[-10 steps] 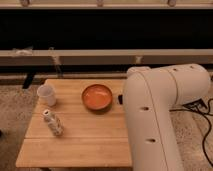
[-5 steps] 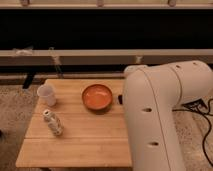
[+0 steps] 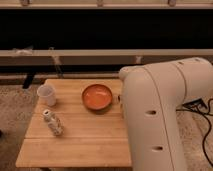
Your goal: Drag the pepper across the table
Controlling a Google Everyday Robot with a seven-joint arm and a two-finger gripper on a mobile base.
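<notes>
Light wooden plank tabletop (image 3: pixel 85 145) filling the lower left and centre of the frame, set on speckled carpet. Round orange bowl (image 3: pixel 97 97) at mid-frame, toward the tabletop's far right part. White cup (image 3: pixel 47 94) upright near the far left corner, well apart from the bowl. Small patterned bottle (image 3: pixel 53 123) standing upright on the left side, just below the cup in the frame. Large white robot arm (image 3: pixel 160 115) covering the right half of the frame, from mid-height down to the bottom edge, hiding the tabletop's right edge. Pincer hidden behind that arm, out of sight; fully closed, whether on anything cannot be told. Pepper nowhere visible on the uncovered planks; place cannot be told. Dark wall and pale horizontal rails across the upper frame; black cables at the far right.
</notes>
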